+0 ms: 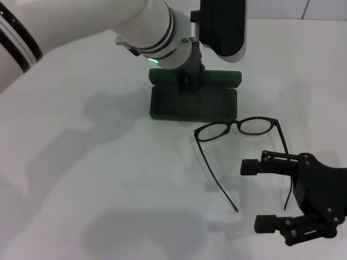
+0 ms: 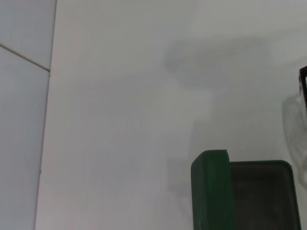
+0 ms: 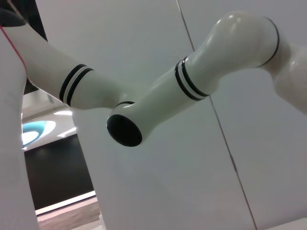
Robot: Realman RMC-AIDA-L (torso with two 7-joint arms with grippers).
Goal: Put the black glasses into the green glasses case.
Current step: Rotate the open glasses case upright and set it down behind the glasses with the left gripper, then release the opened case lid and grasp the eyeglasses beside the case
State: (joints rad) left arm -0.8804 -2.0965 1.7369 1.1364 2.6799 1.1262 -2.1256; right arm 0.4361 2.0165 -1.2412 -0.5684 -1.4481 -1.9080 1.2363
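Green glasses case (image 1: 193, 103) stands open at upper centre under the left gripper (image 1: 186, 81) (finger state cannot be told), black glasses (image 1: 238, 128) lie outside on the tabletop (image 1: 81, 179), ungrasped, right gripper (image 1: 271, 195) fingers spread at lower right.

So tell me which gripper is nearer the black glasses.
Right. The right gripper sits open beside the black glasses, by their temple arms; the left gripper is over the green glasses case.

Tabletop (image 1: 97, 179): plain white, smooth, with soft grey shadows lying across it.
Wall (image 3: 158, 43): pale panels split by thin seams.
Dark opening (image 3: 57, 177): beside the wall panels.
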